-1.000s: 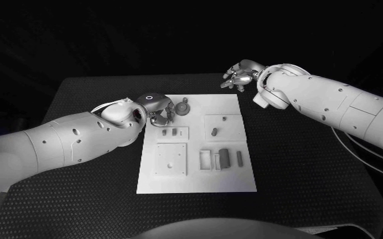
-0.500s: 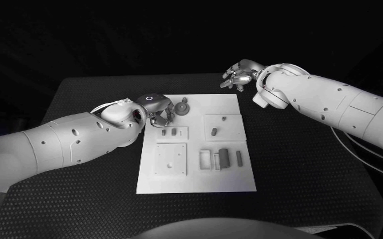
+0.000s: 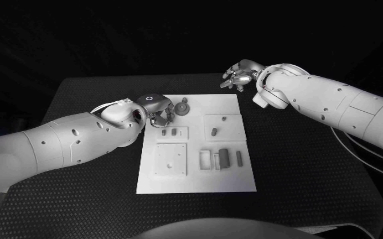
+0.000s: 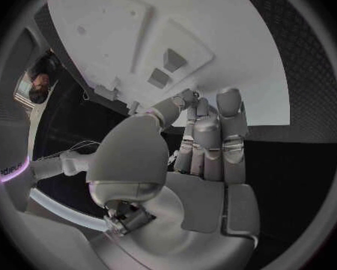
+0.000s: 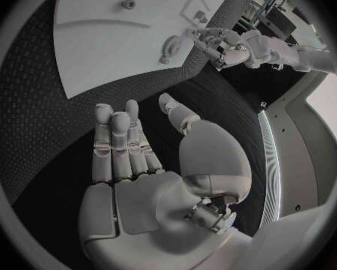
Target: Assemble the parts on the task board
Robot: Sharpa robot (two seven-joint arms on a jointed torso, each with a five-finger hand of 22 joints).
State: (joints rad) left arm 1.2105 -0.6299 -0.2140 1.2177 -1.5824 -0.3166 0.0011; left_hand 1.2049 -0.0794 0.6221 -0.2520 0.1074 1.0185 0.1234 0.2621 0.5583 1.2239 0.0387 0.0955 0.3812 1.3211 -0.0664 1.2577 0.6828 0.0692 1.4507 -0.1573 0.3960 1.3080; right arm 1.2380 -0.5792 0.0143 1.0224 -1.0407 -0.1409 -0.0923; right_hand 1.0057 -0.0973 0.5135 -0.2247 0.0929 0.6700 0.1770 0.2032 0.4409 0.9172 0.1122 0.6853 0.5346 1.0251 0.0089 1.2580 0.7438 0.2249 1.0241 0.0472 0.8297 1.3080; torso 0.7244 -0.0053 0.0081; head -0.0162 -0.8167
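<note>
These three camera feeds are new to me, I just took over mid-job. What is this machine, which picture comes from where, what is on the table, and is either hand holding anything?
It is a robot with two white arms, each ending in a silver many-fingered hand. The square picture is from a camera on its head, looking down at a black table. The two round pictures come from fisheye cameras at the wrists, behind each hand.

In the middle lies the white task board, with small grey parts lying on it and a round part near its far left corner.

The left hand is at that corner, fingertips close to the board's edge; I cannot tell whether it grips anything. The right hand is past the board's far right corner, fingers apart, holding nothing.
</note>
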